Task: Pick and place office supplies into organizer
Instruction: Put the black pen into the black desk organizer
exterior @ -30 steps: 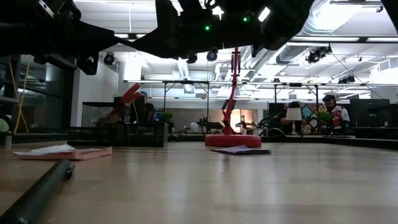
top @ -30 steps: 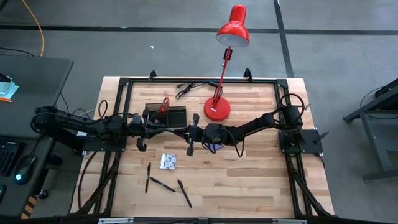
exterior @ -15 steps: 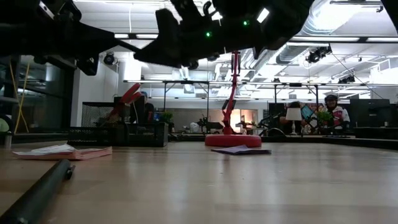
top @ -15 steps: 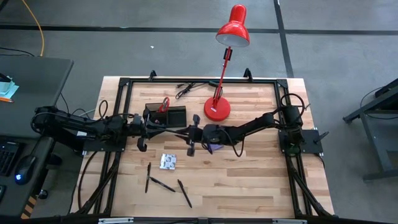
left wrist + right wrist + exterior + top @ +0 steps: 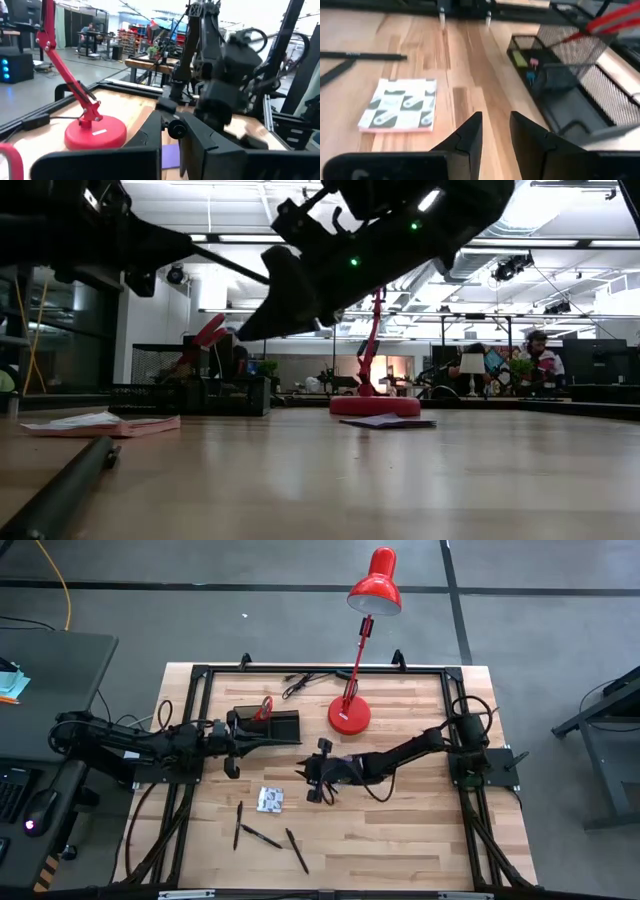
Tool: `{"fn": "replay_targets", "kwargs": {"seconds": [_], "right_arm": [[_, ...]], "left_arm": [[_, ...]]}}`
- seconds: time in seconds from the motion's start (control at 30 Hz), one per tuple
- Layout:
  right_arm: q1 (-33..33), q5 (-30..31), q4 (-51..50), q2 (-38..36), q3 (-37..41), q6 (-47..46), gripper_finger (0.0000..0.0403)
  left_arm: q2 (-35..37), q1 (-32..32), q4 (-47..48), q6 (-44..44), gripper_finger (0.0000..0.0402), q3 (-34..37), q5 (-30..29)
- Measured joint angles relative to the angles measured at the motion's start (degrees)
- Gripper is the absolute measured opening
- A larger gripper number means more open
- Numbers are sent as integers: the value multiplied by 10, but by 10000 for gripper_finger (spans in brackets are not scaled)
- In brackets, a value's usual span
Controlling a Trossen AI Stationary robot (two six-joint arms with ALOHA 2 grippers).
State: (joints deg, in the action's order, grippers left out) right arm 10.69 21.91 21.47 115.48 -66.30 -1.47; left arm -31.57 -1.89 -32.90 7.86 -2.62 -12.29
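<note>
- The right gripper [image 5: 314, 783] has swung from the table's middle toward the near edge, and now hangs above the wood just beside the packet [image 5: 270, 800]
- Its fingers [image 5: 470, 132] are a narrow gap apart and hold nothing; its wrist view looks down at the packet [image 5: 400, 105], so my guess is the packet is the next pick
- With that arm moved, the purple pad [image 5: 385, 421] lies at the table's middle, mostly hidden under the right arm and untouched
- The left gripper [image 5: 238, 740] has hardly shifted: it waits at the organizer [image 5: 272, 726], toward the far-left corner, and seems closed on a thin pen [image 5: 230, 265] that points toward the middle; its wrist view shows a round end [image 5: 176, 130] between the fingers, though I cannot be sure of the grip
- The scissors [image 5: 264, 707] already stand in the organizer's cup
- Three more pens [image 5: 262, 836] lie near the near edge, left of centre
- So several items are stowed and perhaps one is in hand; the packet, pad and loose pens remain
- Writing: the packet shows only a grey-and-white pattern, and pale print on one pen [image 5: 360, 56] is too small to read; no brand can be made out
</note>
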Motion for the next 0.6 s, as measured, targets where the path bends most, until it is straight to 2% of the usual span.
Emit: {"fn": "replay_targets", "kwargs": {"seconds": [0.17, 0.37, 0.5, 0.6], "right_arm": [[28, 44, -48, 0, 0, -26, 90], [54, 109, -97, 0, 0, -48, 87], [62, 113, -105, 0, 0, -62, 87], [69, 113, -110, 0, 0, -62, 85]], "left_arm": [[18, 0, 94, -1, 28, -43, -16], [81, 0, 285, 3, 25, -107, -76], [139, 0, 395, 12, 19, -146, -93], [176, 0, 490, 25, 28, -182, -128]]}}
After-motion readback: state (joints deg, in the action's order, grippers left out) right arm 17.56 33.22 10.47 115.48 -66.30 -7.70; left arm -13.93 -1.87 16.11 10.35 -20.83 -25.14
